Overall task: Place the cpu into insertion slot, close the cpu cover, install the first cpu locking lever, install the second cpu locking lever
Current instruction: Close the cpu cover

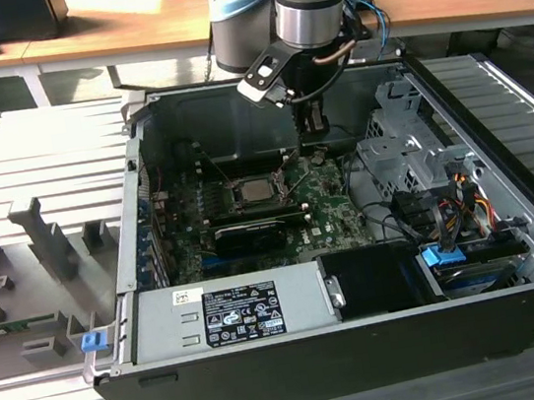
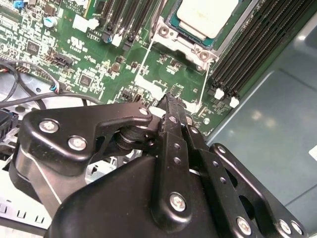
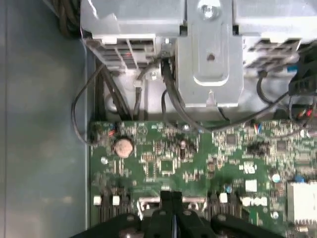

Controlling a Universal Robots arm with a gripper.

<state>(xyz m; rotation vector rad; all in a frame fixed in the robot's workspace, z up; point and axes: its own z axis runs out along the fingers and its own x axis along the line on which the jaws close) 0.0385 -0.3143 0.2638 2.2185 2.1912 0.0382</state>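
The cpu (image 2: 205, 15) lies flat in the insertion slot amid the green motherboard (image 1: 333, 206), its silver top showing through the cut-out of the cpu cover (image 2: 185, 43). The cover lies down around it and hides most of the slot. Two thin locking levers (image 2: 142, 55) (image 2: 202, 84) run out from the socket's corners. My gripper (image 2: 171, 99) is shut with nothing between its fingers. Its tip hovers just above the board close to the end of the nearer lever, beside the socket. In the exterior view the gripper (image 1: 314, 146) hangs at the back of the case, to the right of the socket.
The computer case (image 1: 367, 345) lies open. A power supply (image 1: 228, 315) sits at the front. A metal drive cage (image 1: 404, 151) and cable bundles (image 1: 447, 209) stand on the exterior view's right. Memory slots (image 2: 257, 44) flank the socket. A coin battery (image 3: 123, 147) sits on the board.
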